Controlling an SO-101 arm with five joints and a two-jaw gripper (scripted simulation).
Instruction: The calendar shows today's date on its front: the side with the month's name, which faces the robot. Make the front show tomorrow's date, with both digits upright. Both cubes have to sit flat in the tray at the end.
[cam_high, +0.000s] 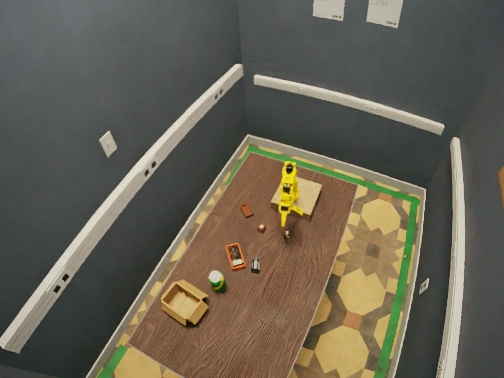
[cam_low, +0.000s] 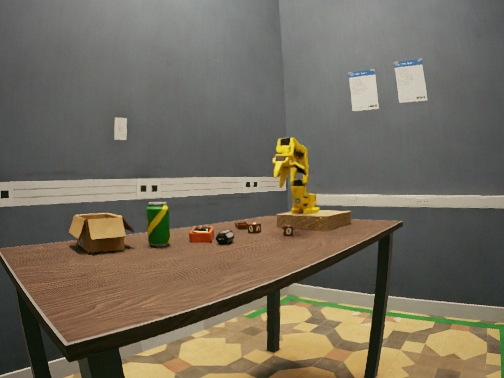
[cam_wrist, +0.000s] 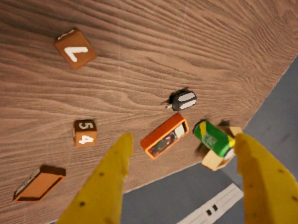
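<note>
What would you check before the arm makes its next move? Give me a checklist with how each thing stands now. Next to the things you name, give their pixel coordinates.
1. Gripper (cam_high: 292, 220) (cam_low: 278, 181) (cam_wrist: 184, 142) open, nothing in it: ok.
2. Cube with the 7 (cam_high: 286, 234) (cam_low: 288, 230) (cam_wrist: 75, 48) in the tray (cam_high: 246, 210) (cam_low: 241, 225) (cam_wrist: 41, 186): not ok, it sits on the table.
3. Cube with the 5 and 4 (cam_high: 261, 228) (cam_low: 254, 228) (cam_wrist: 85, 133) in the tray: not ok, also on the table.
4. Can (cam_high: 217, 282) (cam_low: 158, 225) (cam_wrist: 212, 138) upright, apart from both cubes: ok.
5. Today's date known: cannot tell, both cubes are out of the tray.
</note>
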